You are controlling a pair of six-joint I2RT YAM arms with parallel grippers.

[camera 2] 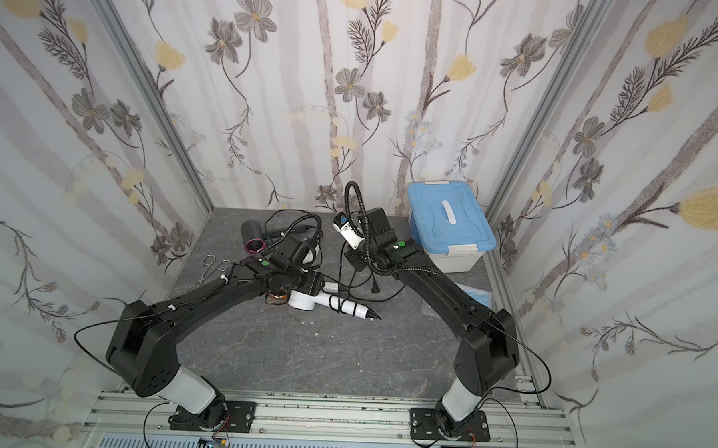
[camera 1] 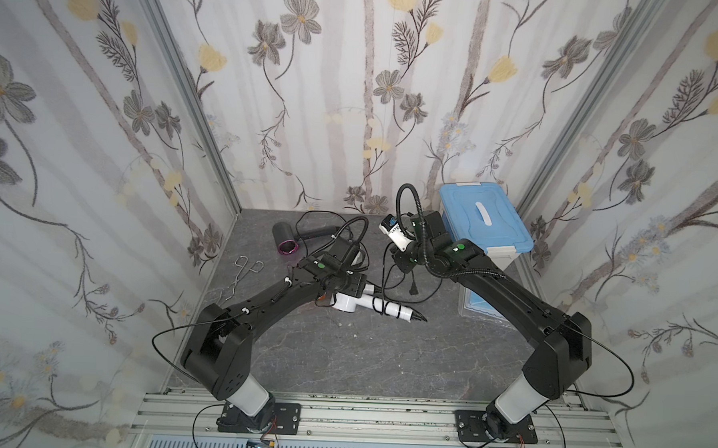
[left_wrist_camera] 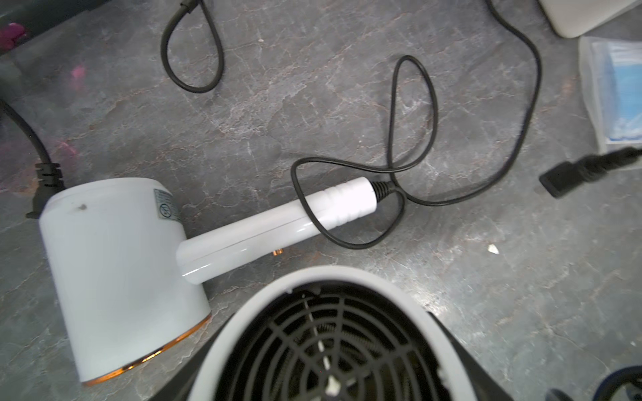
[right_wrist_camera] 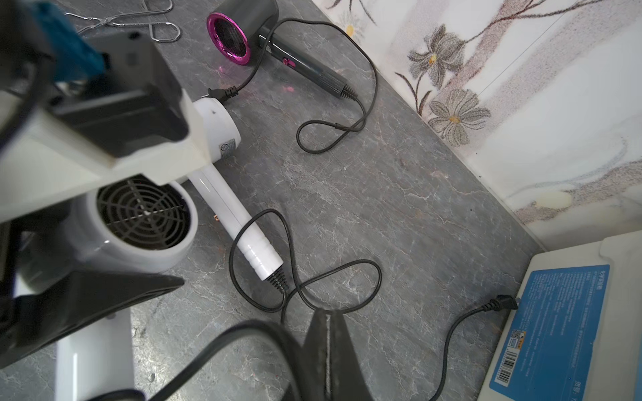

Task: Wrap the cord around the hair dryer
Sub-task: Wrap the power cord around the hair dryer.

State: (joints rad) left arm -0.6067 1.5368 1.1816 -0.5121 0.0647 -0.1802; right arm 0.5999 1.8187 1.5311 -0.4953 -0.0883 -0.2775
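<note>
My left gripper [camera 1: 349, 253] is shut on the barrel of a white hair dryer [right_wrist_camera: 104, 243], held above the table. Its black grille [left_wrist_camera: 326, 340] fills the near part of the left wrist view and hides the fingers. This dryer's black cord [right_wrist_camera: 225, 347] arcs from below its handle up to my right gripper [right_wrist_camera: 328, 314]. That gripper's fingertips are pressed together, with the cord running in beside them. The cord goes on to a plug [right_wrist_camera: 503, 302]. In both top views the right gripper [camera 2: 355, 260] hangs just right of the left one.
A second white dryer [camera 1: 347, 303] lies below the left wrist, its cord looped over its handle [left_wrist_camera: 305, 205]. A dark dryer with a magenta ring [camera 1: 286, 236] lies at the back, metal tongs [camera 1: 247, 266] at the left. A blue-lidded box [camera 1: 482, 222] and a blue packet [camera 1: 482, 309] are at the right.
</note>
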